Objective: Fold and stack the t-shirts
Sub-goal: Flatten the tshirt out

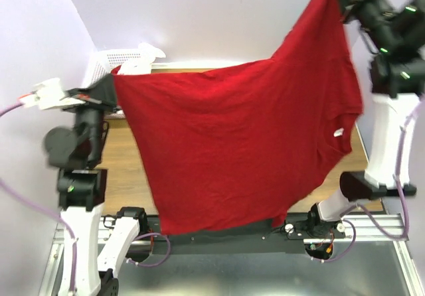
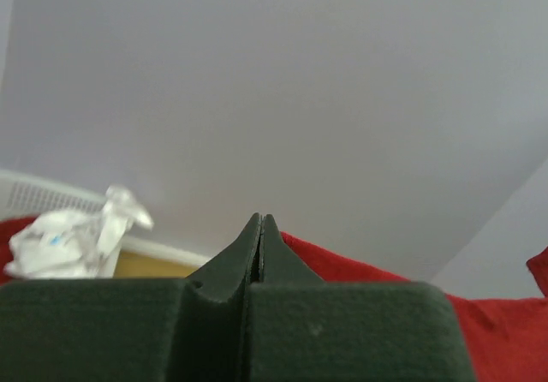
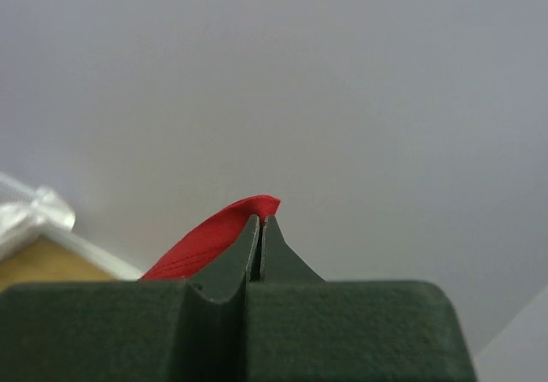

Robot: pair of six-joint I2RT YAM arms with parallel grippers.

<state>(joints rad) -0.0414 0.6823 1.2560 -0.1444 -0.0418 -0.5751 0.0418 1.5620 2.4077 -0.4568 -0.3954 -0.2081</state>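
Left jaws pinched shut on a corner of dark red cloth t-shirt [image 1: 239,143], right jaws gripping a higher corner, shirt hanging spread

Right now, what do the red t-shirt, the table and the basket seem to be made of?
The red t-shirt: soft matte cloth, probably cotton knit; it hangs limp. The table: wood or wood-look laminate; brown grain lines show. The basket: white plastic, seemingly; lattice wall.
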